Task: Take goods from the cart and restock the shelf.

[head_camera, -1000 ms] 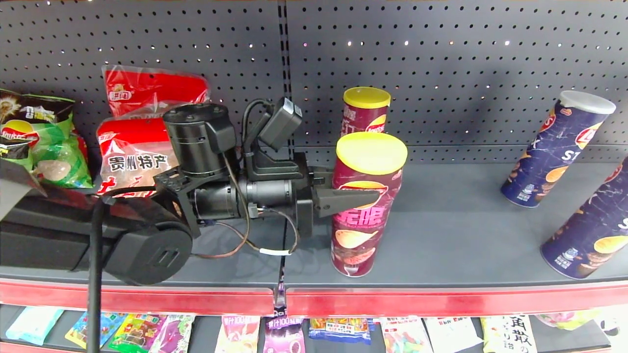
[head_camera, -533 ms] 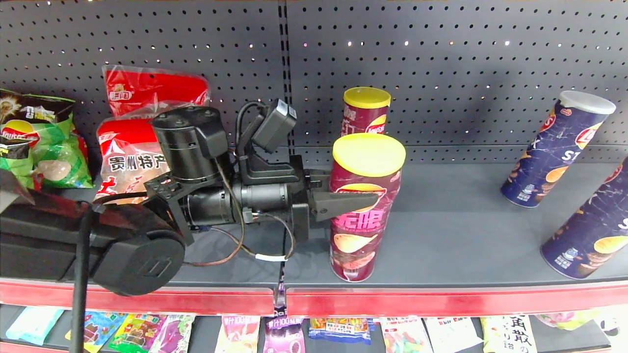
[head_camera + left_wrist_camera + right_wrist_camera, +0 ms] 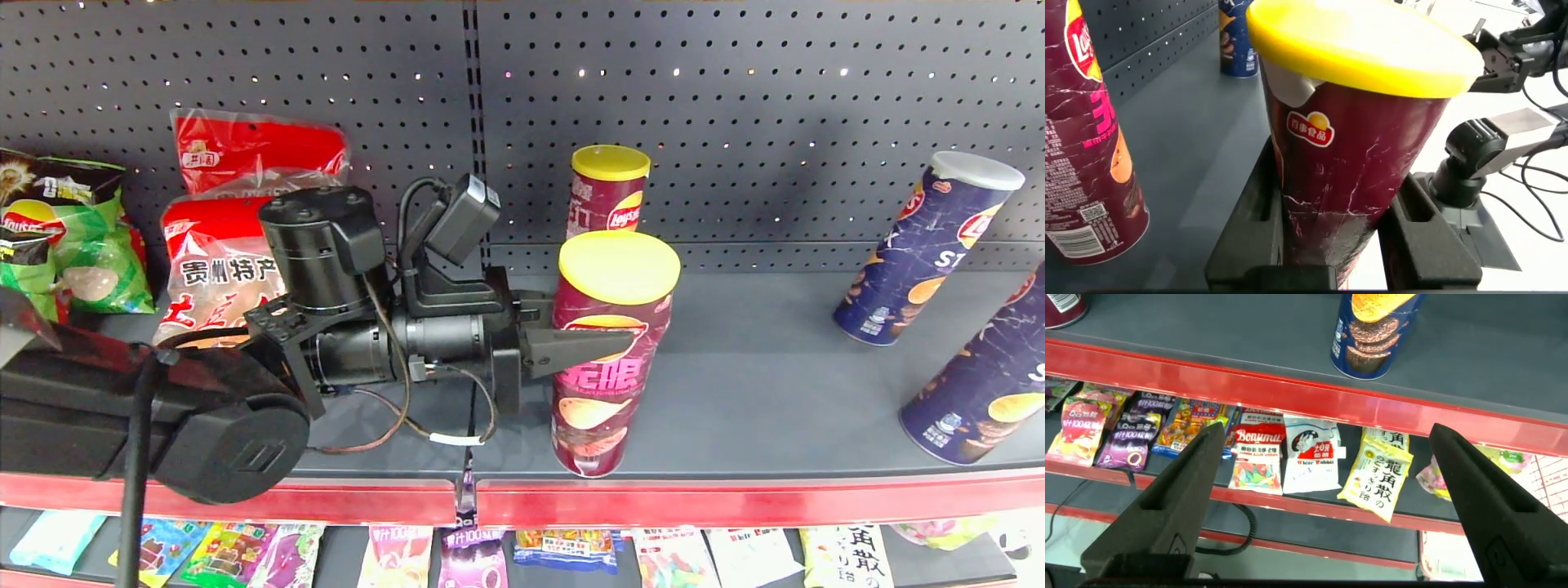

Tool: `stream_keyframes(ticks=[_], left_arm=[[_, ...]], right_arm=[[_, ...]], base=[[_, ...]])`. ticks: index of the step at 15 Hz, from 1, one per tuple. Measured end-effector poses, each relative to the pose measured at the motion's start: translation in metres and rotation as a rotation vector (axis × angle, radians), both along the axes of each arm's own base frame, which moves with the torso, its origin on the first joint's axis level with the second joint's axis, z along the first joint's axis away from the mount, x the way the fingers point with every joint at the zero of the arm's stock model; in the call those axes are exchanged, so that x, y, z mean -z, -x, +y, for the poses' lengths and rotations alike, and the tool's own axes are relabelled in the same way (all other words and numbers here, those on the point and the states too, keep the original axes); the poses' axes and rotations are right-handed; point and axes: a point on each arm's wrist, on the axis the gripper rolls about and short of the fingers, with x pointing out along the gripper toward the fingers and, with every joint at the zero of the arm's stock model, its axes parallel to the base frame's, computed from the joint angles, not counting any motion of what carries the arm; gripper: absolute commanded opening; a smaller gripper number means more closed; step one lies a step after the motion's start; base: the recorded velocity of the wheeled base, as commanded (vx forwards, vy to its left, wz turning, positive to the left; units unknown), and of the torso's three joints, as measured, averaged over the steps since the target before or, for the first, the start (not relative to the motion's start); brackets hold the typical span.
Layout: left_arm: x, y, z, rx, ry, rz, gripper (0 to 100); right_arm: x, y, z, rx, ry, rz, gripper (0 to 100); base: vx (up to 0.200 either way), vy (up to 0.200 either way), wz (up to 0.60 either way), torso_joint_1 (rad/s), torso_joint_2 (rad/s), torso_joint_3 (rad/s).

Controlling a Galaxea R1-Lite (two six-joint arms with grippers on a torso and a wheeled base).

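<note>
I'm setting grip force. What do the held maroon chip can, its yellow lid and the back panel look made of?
Maroon chip can: likely cardboard tube, glossy printed wrap showing highlights. Yellow lid: probably plastic, smooth, with a moulded rim. Back panel: seemingly painted metal, matte, evenly perforated.

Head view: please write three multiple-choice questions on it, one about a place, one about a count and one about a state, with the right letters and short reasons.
1. Where is the front maroon can relative to the other maroon can?
A. behind it
B. in front of it, by the red edge of the shelf
C. on the shelf below

2. How many blue cans are on this shelf?
A. one
B. two
C. four

3. What state are the left arm's jaws in?
A. open, away from everything
B. shut on a red bag
C. shut on the front maroon can

Answers: B, its base is near the red edge; B, both are at the right; C, a jaw presses each side of it.
</note>
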Motion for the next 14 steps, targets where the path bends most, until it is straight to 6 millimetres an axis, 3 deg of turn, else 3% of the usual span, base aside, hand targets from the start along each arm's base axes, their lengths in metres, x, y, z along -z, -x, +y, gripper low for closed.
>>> stream_keyframes(ticks=[1,2,9,14], left_arm=[[0.0,0.0,0.0,0.0,-0.001,0.0,0],[0.0,0.0,0.0,0.0,-0.001,0.0,100],[0.004,0.004,0.004,-0.013,-0.009,0.009,100],[0.007,0.009,0.028,-0.066,0.003,-0.006,100]], right_arm=[[0.0,0.0,0.0,0.0,0.0,0.0,100],[0.0,0.0,0.0,0.0,0.0,0.0,100],[0.0,0.0,0.0,0.001,0.0,0.0,100],[0.002,0.0,0.0,0.0,0.0,0.001,100]], base=[[0.0,0.0,0.0,0.0,0.0,0.0],[0.0,0.0,0.0,0.0,0.0,0.0],[0.0,0.0,0.0,0.0,0.0,0.0],[0.0,0.0,0.0,0.0,0.0,0.0]])
